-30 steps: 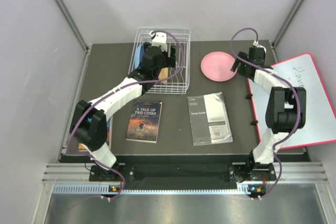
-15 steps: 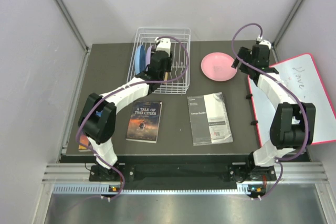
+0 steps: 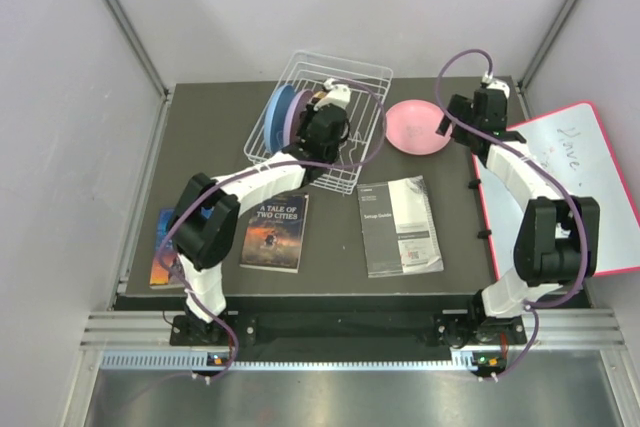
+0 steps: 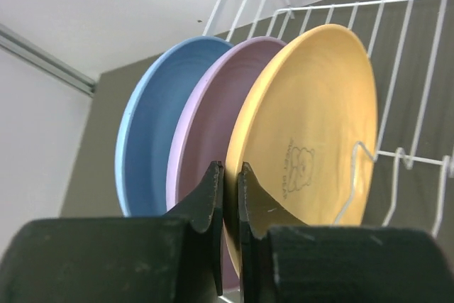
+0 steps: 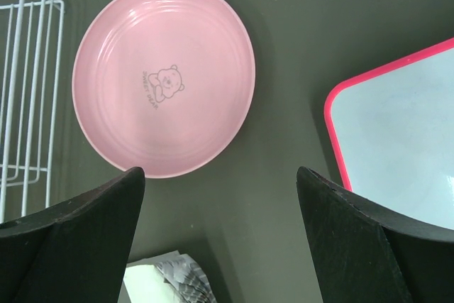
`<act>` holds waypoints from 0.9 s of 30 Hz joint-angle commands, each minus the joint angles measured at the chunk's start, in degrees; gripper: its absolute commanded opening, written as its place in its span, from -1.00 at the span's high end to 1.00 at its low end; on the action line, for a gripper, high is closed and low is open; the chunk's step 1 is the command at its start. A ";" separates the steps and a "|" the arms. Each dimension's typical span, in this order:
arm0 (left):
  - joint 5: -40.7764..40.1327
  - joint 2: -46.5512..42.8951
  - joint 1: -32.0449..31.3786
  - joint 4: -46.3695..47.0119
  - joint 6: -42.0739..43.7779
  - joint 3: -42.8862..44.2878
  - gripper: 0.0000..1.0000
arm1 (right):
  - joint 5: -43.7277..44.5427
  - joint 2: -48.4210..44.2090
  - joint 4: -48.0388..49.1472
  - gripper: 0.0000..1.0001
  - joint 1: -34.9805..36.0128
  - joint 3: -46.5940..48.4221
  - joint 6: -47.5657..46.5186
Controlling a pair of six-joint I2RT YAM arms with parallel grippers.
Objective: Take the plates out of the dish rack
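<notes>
The dish rack (image 3: 355, 152) sits askew on the desk (image 3: 460, 237). 3 plates stand on edge inside it: the blue plate (image 4: 149, 133) at the rack's left end, the purple plate (image 4: 206, 140) next, then the orange plate (image 4: 312, 140). The left gripper (image 4: 228, 196) is inside the rack, pressed together on the orange plate's upper rim. Just right of the rack, the pink plate (image 5: 163, 79) lies flat, face up. The right gripper (image 5: 220, 175) hangs beside that plate, away from the rack, spread wide and holding nothing.
</notes>
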 commanded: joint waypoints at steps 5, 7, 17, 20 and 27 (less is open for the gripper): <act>-12.75 4.04 -3.47 19.45 13.20 5.77 1.00 | 0.55 -3.11 0.48 -0.77 1.10 -0.16 -1.11; -15.74 5.36 -3.47 23.31 17.25 6.65 1.00 | -0.06 -3.20 0.31 -0.77 1.45 -0.25 -0.76; -18.83 5.55 -2.77 36.60 32.28 10.08 1.00 | -6.04 -0.48 0.22 -0.77 4.53 0.81 0.21; -18.66 3.53 -2.85 36.09 31.78 10.78 1.00 | -6.04 -0.39 0.30 -0.77 5.23 0.89 0.21; -0.35 -6.57 -2.42 2.10 1.49 13.24 1.00 | -15.35 -1.62 5.21 -0.77 5.23 -0.69 1.78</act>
